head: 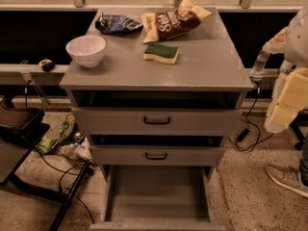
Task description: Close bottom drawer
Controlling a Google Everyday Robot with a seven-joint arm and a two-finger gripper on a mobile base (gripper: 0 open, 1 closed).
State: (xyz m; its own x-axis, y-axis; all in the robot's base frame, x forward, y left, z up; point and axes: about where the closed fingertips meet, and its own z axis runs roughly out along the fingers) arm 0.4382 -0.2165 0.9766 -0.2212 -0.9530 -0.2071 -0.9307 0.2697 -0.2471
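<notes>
We found the bottom drawer (156,196) pulled far out of the grey bench (207,64). Its shallow box lay open and bare below the middle drawer (192,156), and its front ran along the lower edge of the view. Its handle lay below the view and we could not see it. The top drawer (202,121) and the middle one each showed a dark gap above the front.

The hand (280,115) hung at the right edge of the view, beside the bench corner and well apart from the bottom drawer. It was wide open, and it appeared to be grasping nothing.

We judged the drawer to be a stiff, light box, empty as it was, that would slide on its runners under a plain push. No grip seemed needed. We reckoned pressing flat on the middle of the front, near the handle, was best, since an off-centre push could skew it and make it bind.

On the bench top sat a white bowl (85,49), a sponge (161,53) and a snack bag (175,19), none of them in the drawer's path. A shoe (288,178) stood on the floor to the right.
</notes>
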